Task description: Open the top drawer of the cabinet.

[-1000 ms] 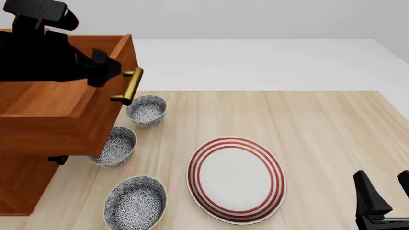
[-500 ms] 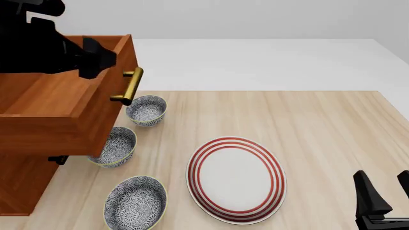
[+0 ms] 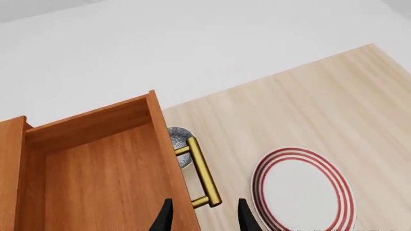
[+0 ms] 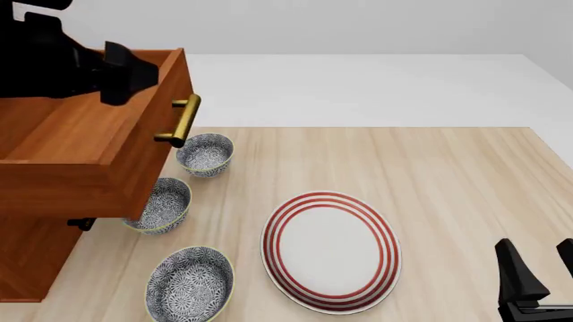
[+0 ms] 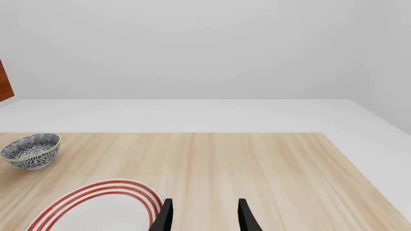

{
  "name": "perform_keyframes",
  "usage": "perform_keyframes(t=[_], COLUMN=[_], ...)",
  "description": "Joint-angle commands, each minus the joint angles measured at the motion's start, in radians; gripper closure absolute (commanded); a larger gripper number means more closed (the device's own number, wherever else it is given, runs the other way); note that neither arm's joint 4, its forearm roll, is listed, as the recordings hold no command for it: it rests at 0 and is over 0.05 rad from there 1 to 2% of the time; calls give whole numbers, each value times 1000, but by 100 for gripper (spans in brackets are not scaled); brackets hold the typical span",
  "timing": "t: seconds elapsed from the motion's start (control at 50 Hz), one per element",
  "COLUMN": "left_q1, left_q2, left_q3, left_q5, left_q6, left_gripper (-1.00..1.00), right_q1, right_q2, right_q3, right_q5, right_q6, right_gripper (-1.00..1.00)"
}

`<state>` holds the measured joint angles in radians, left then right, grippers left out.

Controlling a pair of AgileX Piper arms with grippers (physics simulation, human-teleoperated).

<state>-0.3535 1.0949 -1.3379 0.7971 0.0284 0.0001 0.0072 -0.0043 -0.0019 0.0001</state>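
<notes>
The cabinet [image 4: 27,261] stands at the table's left edge. Its top drawer [image 4: 90,157] is pulled well out, and the plain wood inside [image 3: 96,178] shows. The brass bar handle [image 4: 180,121] sits on the drawer's front; in the left wrist view the handle [image 3: 200,173] lies beyond the fingertips, untouched. My left gripper [image 4: 133,72] hovers above the drawer's far front corner, up and left of the handle; the gripper [image 3: 204,219] is open and holds nothing. My right gripper [image 4: 537,268] stands open at the near right, over bare table [image 5: 204,216].
Three patterned bowls [image 4: 205,154] [image 4: 163,204] [image 4: 190,282] line up just right of the cabinet, partly under the open drawer. A red-ringed white plate [image 4: 331,251] lies mid-table. The wooden table [image 4: 447,174] ends at a white floor behind.
My left gripper has drawn back from the brass handle, rising up and to the left over the drawer. The drawer and the right arm have not moved.
</notes>
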Motion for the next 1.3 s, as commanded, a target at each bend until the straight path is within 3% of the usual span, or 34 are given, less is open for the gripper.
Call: perform_keyframes(t=[0.02,0.52,1.3], left_q1=[-14,-65,-140], left_q2=[-24,-62,-96], left_q3=[-9,-3,-69], left_q5=[16,34,66], left_q6=[-4,-32,-62], left_gripper=[-100,-100,-100], right_q1=[0,0,0], right_q2=[0,0,0], right_q3=[0,0,0], right_q5=[0,0,0], right_q6=[0,0,0], right_gripper=[-100,-100,-100])
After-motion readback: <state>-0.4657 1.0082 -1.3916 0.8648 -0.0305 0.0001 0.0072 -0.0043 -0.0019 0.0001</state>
